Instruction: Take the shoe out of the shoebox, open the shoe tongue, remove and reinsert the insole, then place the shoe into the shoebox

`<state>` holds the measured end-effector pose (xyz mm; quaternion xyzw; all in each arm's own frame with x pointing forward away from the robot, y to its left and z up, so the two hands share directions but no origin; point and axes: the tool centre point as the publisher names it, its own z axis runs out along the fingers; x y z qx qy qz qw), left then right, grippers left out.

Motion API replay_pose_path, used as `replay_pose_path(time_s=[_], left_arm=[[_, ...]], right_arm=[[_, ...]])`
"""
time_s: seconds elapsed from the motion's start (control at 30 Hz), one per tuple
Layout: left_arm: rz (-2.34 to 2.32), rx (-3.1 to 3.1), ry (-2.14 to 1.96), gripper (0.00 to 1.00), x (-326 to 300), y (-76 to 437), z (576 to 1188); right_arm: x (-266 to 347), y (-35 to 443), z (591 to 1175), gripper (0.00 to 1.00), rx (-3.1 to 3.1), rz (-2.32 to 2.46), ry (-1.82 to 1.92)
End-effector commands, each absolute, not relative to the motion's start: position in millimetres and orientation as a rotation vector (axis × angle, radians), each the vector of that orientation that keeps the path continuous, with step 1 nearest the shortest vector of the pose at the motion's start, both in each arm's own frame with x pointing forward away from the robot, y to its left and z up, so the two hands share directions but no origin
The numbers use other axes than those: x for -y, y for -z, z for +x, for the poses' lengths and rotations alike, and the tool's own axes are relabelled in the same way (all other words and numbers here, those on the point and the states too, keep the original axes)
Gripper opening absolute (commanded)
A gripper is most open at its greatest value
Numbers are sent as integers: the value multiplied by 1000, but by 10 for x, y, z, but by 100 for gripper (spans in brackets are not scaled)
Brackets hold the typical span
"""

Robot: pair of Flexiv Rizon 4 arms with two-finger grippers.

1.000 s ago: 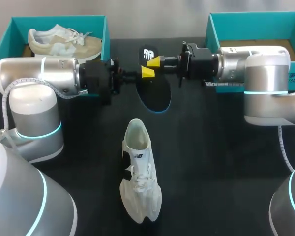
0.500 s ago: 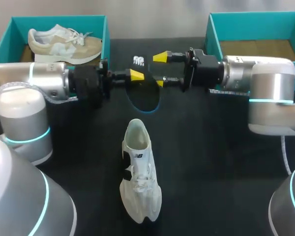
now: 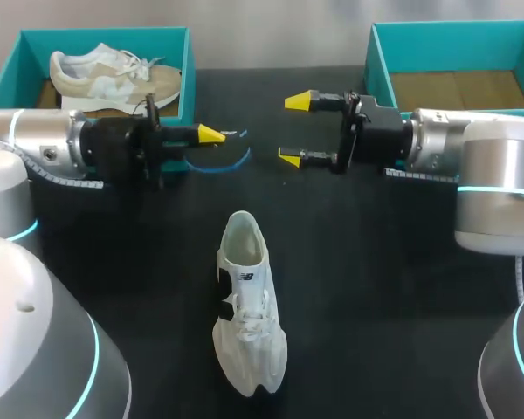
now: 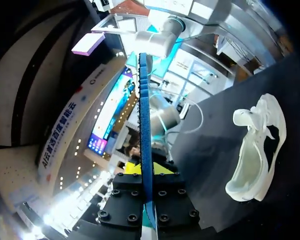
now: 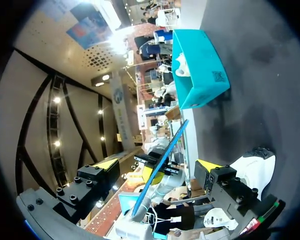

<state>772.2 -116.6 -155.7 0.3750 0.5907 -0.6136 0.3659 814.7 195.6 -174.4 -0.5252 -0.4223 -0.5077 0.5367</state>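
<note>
Spanning the whole head view, the black table (image 3: 375, 288) carries the work.

- Left arm (image 3: 44, 148) comes in from the left edge, right arm (image 3: 472, 157) from the right. They face each other across the upper middle, an arrangement that suits a two-handed job on one thin piece.
- Left shoebox (image 3: 105, 35), upper left, holds a beige shoe (image 3: 113, 78). Right shoebox (image 3: 454, 35), upper right, shows only a bare cardboard floor; probably where the shoe goes at the end.
- White shoe (image 3: 247, 305) lies lower middle, well apart from both boxes. Its heel opening points up-frame toward the arms and its toe down-frame. The mouth looks wide, so the tongue is likely already pulled open. Judged ready to receive.
- Insole (image 4: 144, 115) is out of the shoe. In the left wrist view it stands edge-on, pinched between the fingers and running crosswise to them. Held this way it can be aimed into the shoe mouth.
- Left gripper (image 3: 211, 135) is clamped on the insole's middle, from the side.
- Right gripper (image 3: 294, 129) is spread wide and holds nothing. In its own wrist view the insole shows as a blue strip ahead, between the fingers but touching neither.

Stage, by my reading: insole removed, reinsertion not yet done. Risk: a thin insole could flex or twist on entry.
</note>
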Motion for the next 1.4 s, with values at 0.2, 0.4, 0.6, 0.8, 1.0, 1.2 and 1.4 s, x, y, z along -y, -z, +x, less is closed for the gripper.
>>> replay_pose_path(time_s=[0.2,0.4,0.6,0.8,1.0,1.2,1.4], left_arm=[[944,-1563,1566,0,1187,1575,7737],[758,-1875,1522,0,1142,1356,7627],[378,-2209,1867,0,1035,1301,7725],[323,-2297,1858,0,1029,1328,7732],[323,-2297,1858,0,1029,1328,7732],[323,-2297,1858,0,1029,1328,7732],[-226,-2396,2050,0,912,1520,7732]], right_arm=[[-1965,1740,8135,100,1004,-1255,1211],[-1965,1740,8135,100,1004,-1255,1211],[-1965,1740,8135,100,1004,-1255,1211],[-1965,1740,8135,100,1004,-1255,1211],[-1965,1740,8135,100,1004,-1255,1211],[-1965,1740,8135,100,1004,-1255,1211],[-1965,1740,8135,100,1004,-1255,1211]])
